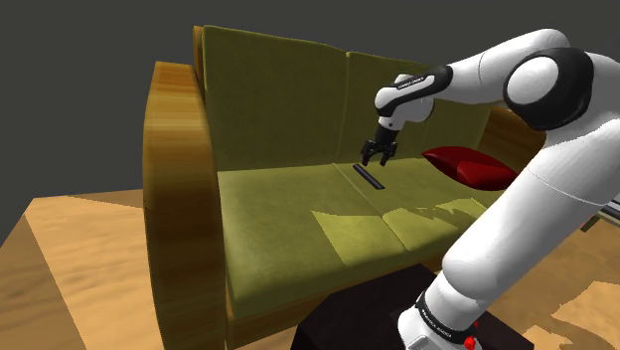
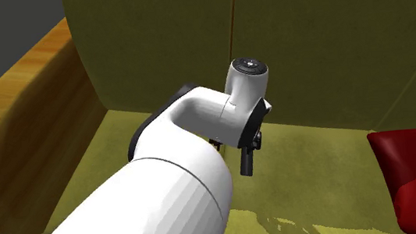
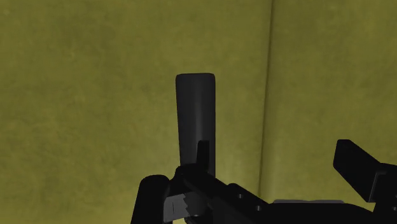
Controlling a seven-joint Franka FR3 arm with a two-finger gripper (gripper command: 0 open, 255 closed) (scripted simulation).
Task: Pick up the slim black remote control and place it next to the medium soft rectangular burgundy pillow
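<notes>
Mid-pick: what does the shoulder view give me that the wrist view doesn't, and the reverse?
Shoulder view: the burgundy pillow on the seat toward that view's right, the sofa's wooden armrest, and the white arm reaching over. Wrist view: the slim black remote close up, the end effector with its fingers apart and not clasping it, and the cushion seam running beside it. Both: the remote lying flat on the olive seat, with the end effector over it.
</notes>
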